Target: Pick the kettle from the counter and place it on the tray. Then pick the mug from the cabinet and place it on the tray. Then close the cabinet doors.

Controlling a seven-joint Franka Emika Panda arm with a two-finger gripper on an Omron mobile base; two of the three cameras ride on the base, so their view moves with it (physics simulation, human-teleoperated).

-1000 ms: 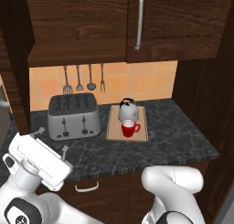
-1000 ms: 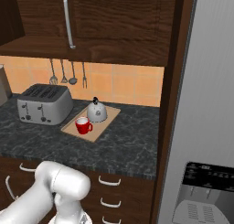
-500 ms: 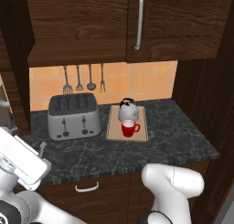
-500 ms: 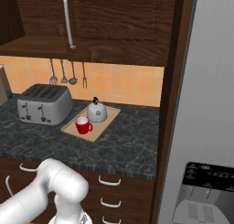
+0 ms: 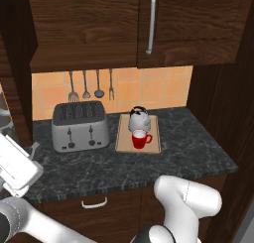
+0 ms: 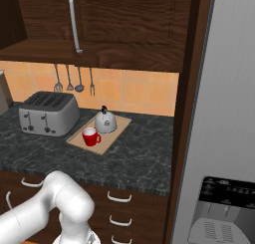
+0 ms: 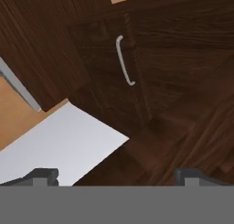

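— Where have the kettle and mug ended up?

— Both sit on the tray [image 5: 122, 141]. The kettle [image 5: 139, 119] is at the tray's back end, close to the tiled wall, and the red mug [image 5: 141, 139] stands just in front of it, nearer the front rim. From the right base view the kettle [image 6: 105, 121] and mug [image 6: 90, 137] look to be touching or nearly so; I cannot tell which.

— And the tray on the desk?

— It lies on the dark marbled desk [image 5: 188, 152], just beside the silver toaster [image 5: 80, 125], with a narrow strip of stone between them. To the tray's right the stone runs bare up to the dark wood side panel [image 5: 225, 93]. In front of the tray there is a broad band of bare stone before the thick front edge.

— The cabinet doors?

— The left cabinet door stands open, the right door's long silver bar handle [image 5: 150, 24] standing vertical above the hanging utensils [image 5: 90, 86].

— The gripper?

— In the hand view its two dark fingertips [image 7: 42, 175] stand wide apart, so the gripper [image 7: 116, 178] is open with nothing between them. It faces a lower cupboard door [image 7: 105, 63] with a short curved handle [image 7: 124, 60], well away from it.
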